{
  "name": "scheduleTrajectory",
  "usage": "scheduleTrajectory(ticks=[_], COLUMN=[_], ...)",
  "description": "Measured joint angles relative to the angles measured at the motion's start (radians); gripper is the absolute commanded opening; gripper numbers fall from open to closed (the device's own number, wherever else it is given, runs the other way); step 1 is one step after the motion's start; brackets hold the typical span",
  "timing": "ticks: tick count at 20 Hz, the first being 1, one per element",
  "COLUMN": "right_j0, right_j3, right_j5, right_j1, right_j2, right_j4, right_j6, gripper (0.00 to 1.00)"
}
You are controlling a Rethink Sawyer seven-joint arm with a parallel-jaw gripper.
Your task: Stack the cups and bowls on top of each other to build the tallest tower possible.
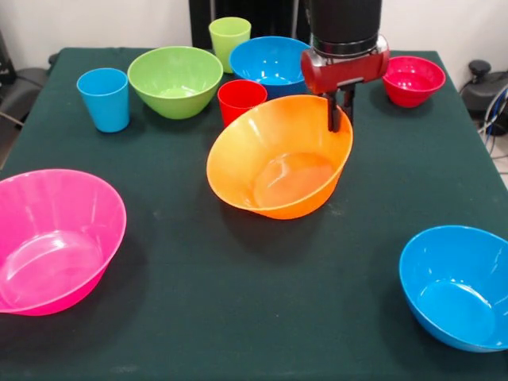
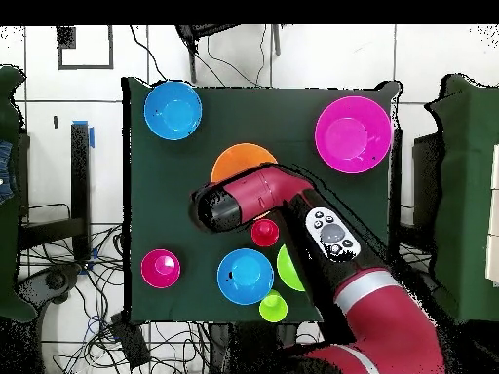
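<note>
The table (image 1: 238,270) wears a dark green cloth, and the arm (image 2: 292,200) reaches out over it, red and black. Taking the big orange bowl (image 1: 278,159) as the mark: it sits near the middle, tipped up on its side with the far rim raised. The gripper (image 1: 340,107) is at that raised rim, its dark fingers (image 1: 335,111) closed on the edge, one inside and one outside as far as I can see, so the orange bowl hangs tilted from them.

The large pink bowl (image 1: 55,238) stands upright well apart from the orange bowl, toward the near left corner. One blue bowl (image 1: 456,286) sits well apart at the near right. Behind the orange bowl is the second blue bowl (image 1: 270,59), and the lime green bowl (image 1: 175,79) is to the far left of it. The small red bowl (image 1: 413,79) lies beyond the orange bowl's right side.

The red cup (image 1: 240,99) stands just beside the orange bowl's far left rim. The light blue cup (image 1: 105,97) is left of the green bowl, and the lime green cup (image 1: 229,40) stands farthest back.
</note>
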Motion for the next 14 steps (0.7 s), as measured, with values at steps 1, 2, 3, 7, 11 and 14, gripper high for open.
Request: scheduleTrajectory(ticks=[1, 2, 3, 7, 11, 14], right_j0=[0.011, 0.018, 0.028, 0.055, 0.074, 0.083], right_j3=[-0.008, -0.012, -0.018, -0.030, -0.031, -0.031], right_j5=[0.002, 0.005, 0.009, 0.017, 0.017, 0.017], right_j1=[0.003, 0.005, 0.007, 0.014, 0.035, 0.050], right_j2=[-0.007, -0.012, -0.020, -0.035, -0.043, -0.047], right_j4=[0.002, 0.003, 0.005, 0.024, 0.046, 0.050], right_j6=[0.000, 0.000, 0.000, 0.000, 0.000, 0.000], gripper=[0.00, 0.00, 0.00, 1.00, 1.00, 1.00])
